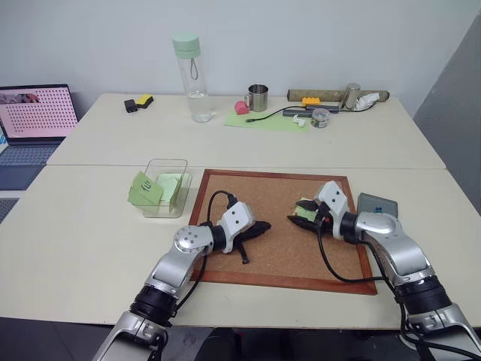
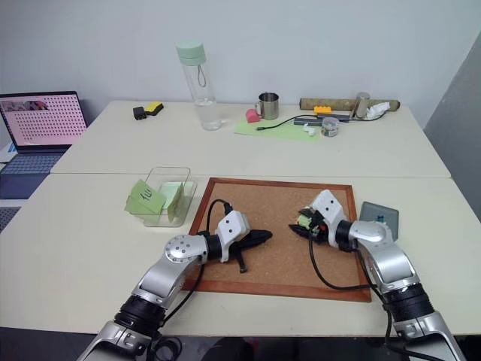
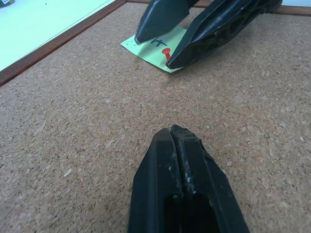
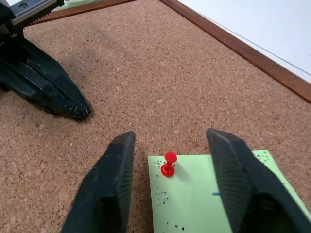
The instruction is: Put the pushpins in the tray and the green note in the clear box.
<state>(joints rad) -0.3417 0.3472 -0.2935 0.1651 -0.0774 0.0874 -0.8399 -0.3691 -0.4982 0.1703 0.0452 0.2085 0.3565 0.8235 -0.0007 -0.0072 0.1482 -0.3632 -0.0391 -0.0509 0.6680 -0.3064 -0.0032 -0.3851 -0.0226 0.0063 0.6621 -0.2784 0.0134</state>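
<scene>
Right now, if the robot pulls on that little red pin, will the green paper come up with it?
Probably a bit. The red pushpin stands upright through one corner of the green note, so the thin paper may lift or bend. The pin looks tiny with a smooth head, so it could slip from the right gripper, whose fingers stand open around it.

The green note [image 4: 214,194] lies flat on the corkboard [image 1: 263,195], held down by a red pushpin [image 4: 168,164] standing upright near one corner; there's a dark pen mark on it. The grey tray [image 1: 376,204] sits on the counter just off the board's right edge. The clear box [image 1: 167,188] is by the left edge, with other green notes inside.
</scene>
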